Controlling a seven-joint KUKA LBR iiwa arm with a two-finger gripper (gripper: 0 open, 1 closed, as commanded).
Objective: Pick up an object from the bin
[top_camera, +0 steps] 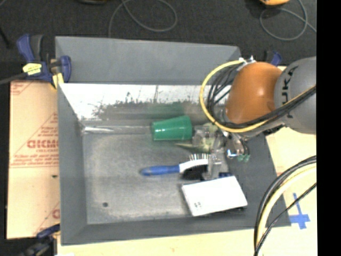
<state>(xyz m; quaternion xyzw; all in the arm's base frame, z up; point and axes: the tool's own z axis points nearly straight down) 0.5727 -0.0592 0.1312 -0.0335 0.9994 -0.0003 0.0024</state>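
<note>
A green plastic cup [171, 128] lies on its side near the back of the bin, right of the middle. In front of it lies a brush with a blue handle [162, 170] and a white bristle head [195, 163]. A white box [214, 195] rests at the front right with something black under its edge. My gripper [214, 161] reaches down between the cup and the box, right at the brush head. Its metal fingers [214, 167] stand beside the bristles; whether they close on anything is hidden by the clutter.
The arm with its orange cover and yellow and black cables comes in over the bin's right wall. The left half of the bin floor is bare grey metal with one small dark speck at the front left.
</note>
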